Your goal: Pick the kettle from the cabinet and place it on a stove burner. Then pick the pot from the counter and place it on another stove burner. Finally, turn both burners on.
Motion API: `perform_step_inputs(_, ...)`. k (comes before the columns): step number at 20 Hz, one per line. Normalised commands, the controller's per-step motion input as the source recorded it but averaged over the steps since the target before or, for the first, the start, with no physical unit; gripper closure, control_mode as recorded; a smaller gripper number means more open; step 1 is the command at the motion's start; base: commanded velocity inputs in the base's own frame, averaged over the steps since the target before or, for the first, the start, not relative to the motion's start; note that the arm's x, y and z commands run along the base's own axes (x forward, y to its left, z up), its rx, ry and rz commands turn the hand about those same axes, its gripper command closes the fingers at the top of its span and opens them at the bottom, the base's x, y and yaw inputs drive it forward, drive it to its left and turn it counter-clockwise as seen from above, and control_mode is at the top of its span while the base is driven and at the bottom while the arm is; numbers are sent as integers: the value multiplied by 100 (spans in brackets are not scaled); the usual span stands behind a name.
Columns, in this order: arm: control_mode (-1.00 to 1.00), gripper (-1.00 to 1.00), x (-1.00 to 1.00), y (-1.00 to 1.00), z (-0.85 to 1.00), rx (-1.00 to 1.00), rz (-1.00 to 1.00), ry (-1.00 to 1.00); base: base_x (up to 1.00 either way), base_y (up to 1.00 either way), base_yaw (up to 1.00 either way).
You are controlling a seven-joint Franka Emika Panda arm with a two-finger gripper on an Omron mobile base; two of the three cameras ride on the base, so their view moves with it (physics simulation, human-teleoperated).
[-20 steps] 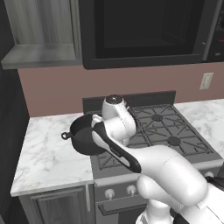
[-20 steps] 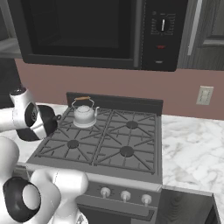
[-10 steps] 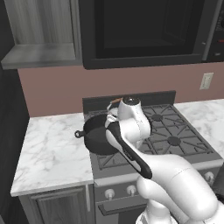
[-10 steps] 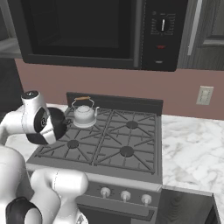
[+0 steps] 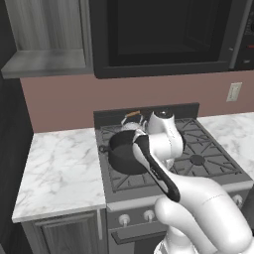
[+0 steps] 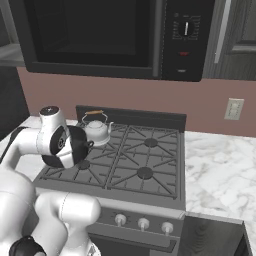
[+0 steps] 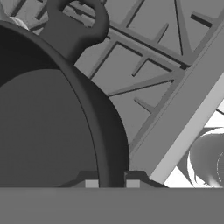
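Glossy white rounded arm links with dark joint bands; a black disc faces one joint.

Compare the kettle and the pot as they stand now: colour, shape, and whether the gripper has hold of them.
The kettle is pale and silvery; the pot is dark grey to black. The kettle is small and squat, with a spout and an arched handle over its top; the pot is wider, lidless, with loop side handles. The kettle stands free on the rear left burner; the pot's rim is pinched in the gripper over the front left one. Both are over the stove grates.
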Motion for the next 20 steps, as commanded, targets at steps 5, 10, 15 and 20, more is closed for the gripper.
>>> perform_step_inputs(5, -100, 100, 0, -26, -1, 0, -8, 3, 0, 0, 0)
perform_step_inputs(10, -100, 100, 0, -20, -1, 0, -8, 2, 0, 0, 0)
perform_step_inputs(15, -100, 100, 0, -13, -3, 0, -5, 1, 0, 0, 0)
perform_step_inputs(20, -100, 100, 6, -5, -8, 0, -3, 2, 0, 0, 0)
